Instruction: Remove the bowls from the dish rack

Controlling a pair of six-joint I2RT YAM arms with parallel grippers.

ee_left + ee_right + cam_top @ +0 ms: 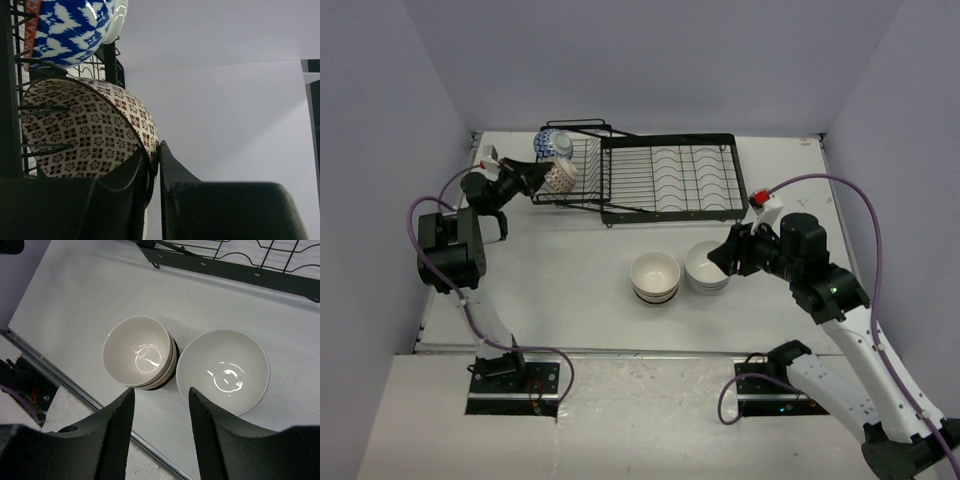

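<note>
The black wire dish rack (670, 180) stands at the back of the table. Its smaller angled section on the left holds a blue-and-white bowl (552, 145) and a reddish-brown patterned bowl (560, 176). My left gripper (535, 180) is shut on the patterned bowl's rim; in the left wrist view the rim sits pinched between the fingers of that gripper (155, 155), with the patterned bowl (85, 130) below the blue bowl (70, 30). My right gripper (720, 258) is open and empty (161, 395), just above a stack of cream, brown-banded bowls (140, 351) and a white bowl stack (225, 371).
The cream stack (655, 277) and the white stack (707, 265) stand side by side on the table in front of the rack. The rack's front frame (240, 267) lies beyond them. The table's near edge (75, 390) runs well clear of my right gripper.
</note>
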